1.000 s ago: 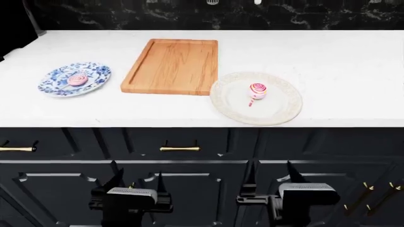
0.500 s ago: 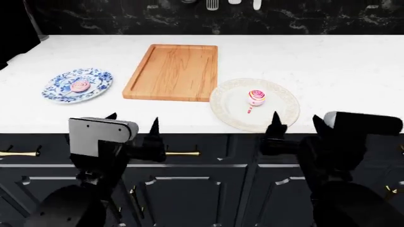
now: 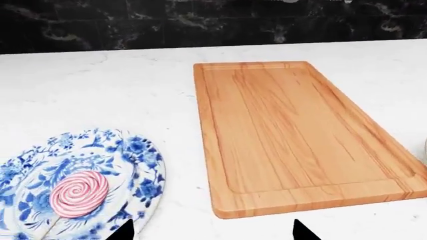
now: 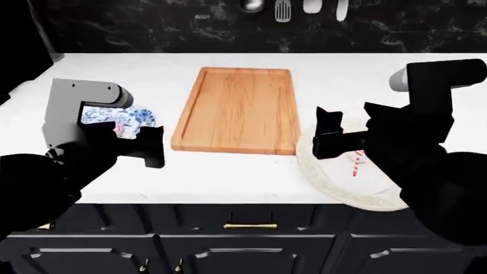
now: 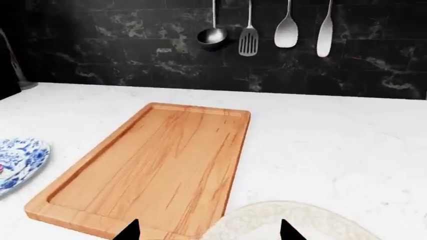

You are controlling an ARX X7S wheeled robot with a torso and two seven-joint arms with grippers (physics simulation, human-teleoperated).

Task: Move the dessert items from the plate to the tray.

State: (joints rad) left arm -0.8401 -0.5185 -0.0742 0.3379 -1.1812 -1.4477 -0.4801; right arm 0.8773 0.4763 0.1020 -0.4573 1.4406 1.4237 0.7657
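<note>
Both arms had risen from below the counter: left gripper and right gripper spread wide and empty above their plates, pink-and-white swirl lollipop on the blue-patterned plate, rectangular orange-brown wooden tray bare, no transfer begun.

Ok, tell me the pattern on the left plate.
Blue-and-white floral plate, holding a pink-and-white swirl lollipop; clearest in the left wrist view.

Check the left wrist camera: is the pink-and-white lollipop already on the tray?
No. The pink-and-white lollipop lies on the blue patterned plate, beside the tray, which holds nothing.
</note>
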